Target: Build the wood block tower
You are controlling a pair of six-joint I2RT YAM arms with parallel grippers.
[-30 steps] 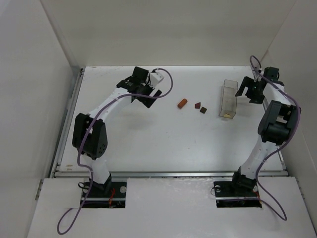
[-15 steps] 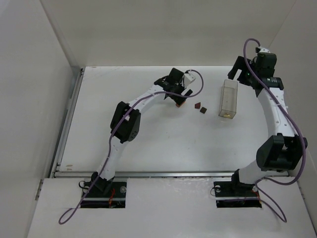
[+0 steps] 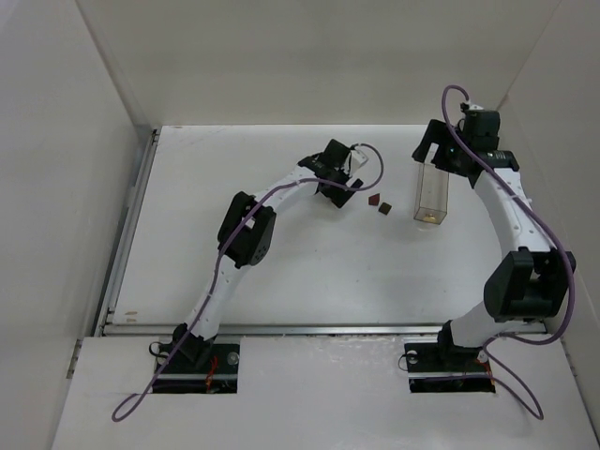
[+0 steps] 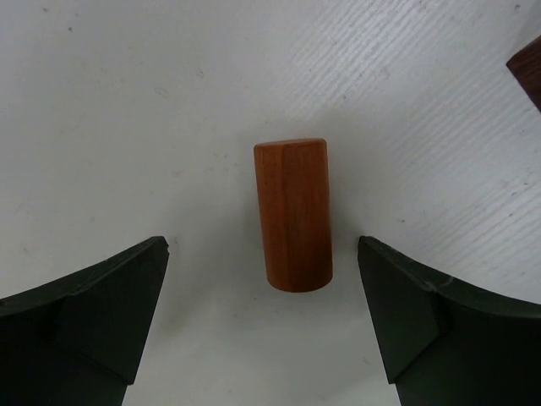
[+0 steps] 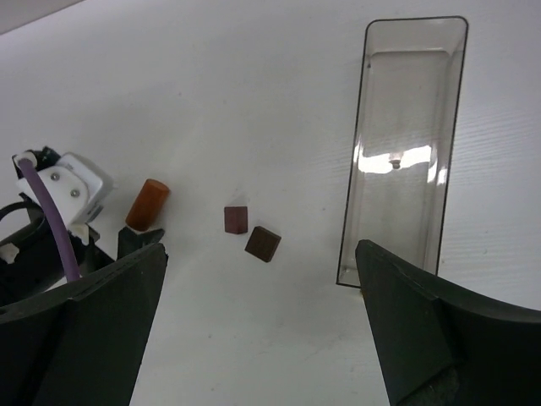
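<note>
Your left jaws are wide open. The orange cylinder [image 4: 292,216] lies flat on the tabletop [image 4: 127,101], in the gap between them. It points straight ahead, so I think they should close on its round sides. Your right jaws, wide too, are far off.

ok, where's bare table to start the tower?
Widest: the table between the dark brown blocks and the near edge. Also the far-left corner, beyond the left gripper. Crowded: the row of orange-brown cylinder, blocks, clear container.
</note>
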